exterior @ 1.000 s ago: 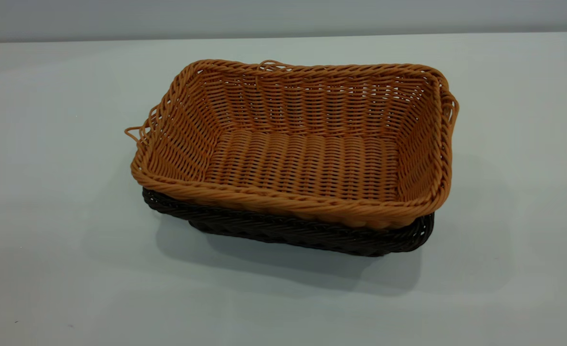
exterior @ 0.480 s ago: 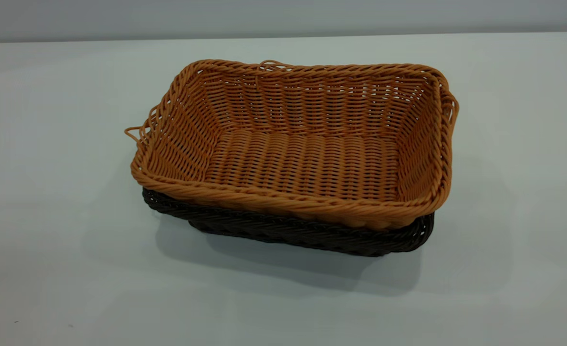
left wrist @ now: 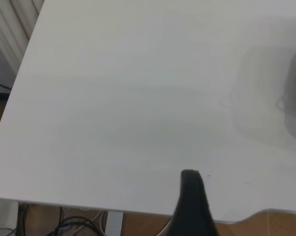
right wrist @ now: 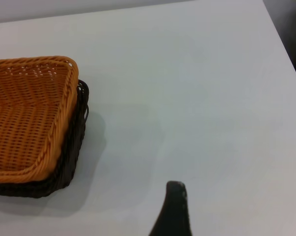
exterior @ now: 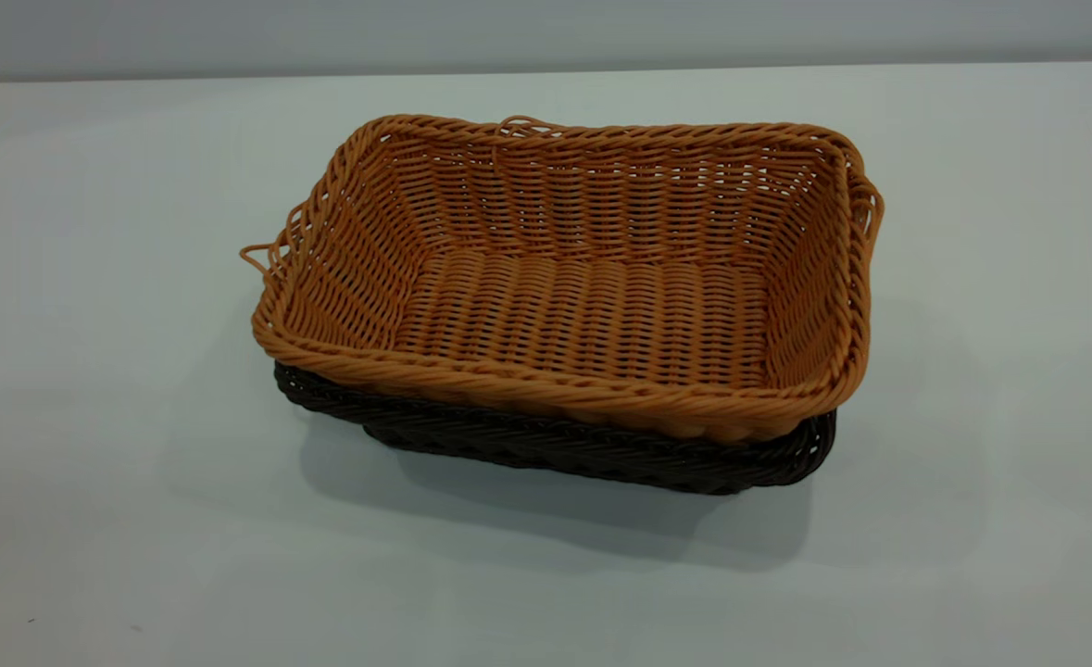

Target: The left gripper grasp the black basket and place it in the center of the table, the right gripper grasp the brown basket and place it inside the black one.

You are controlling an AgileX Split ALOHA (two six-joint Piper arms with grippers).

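Moved since the earlier frames: nothing, both baskets lying in the same place and at the same angle.

Left end effector (left wrist: 192, 204) seen only as one dark angular tip, hanging above bare bench (exterior: 92, 232) close to the bench edge, well apart from the baskets. Spread or pressed together: spread. Beyond that edge, brown floor (left wrist: 40, 223) and dark cables (left wrist: 74, 227).

Right end effector (right wrist: 173, 211) likewise seen as one dark tip only, above bare bench near the baskets' right end, not touching them. Spread or pressed together: spread. Holding nothing, as far as visible.

Further out, around the middle of the bench in the exterior view: brown basket (exterior: 583, 315) sitting nested inside black basket (exterior: 601, 454), opening upward, floor level. Long axis running left to right across the exterior view, turned slightly, with the right end a little nearer to the camera. Brown rim raised above the black rim, so only a dark band showing along the near side and around the right corner. Loose strand loops (exterior: 263, 255) sticking out at the left rim, another loop at the far rim. Black basket resting flat on the bench, long axis the same as the brown one. Soft shadow on the bench in front of the pair.
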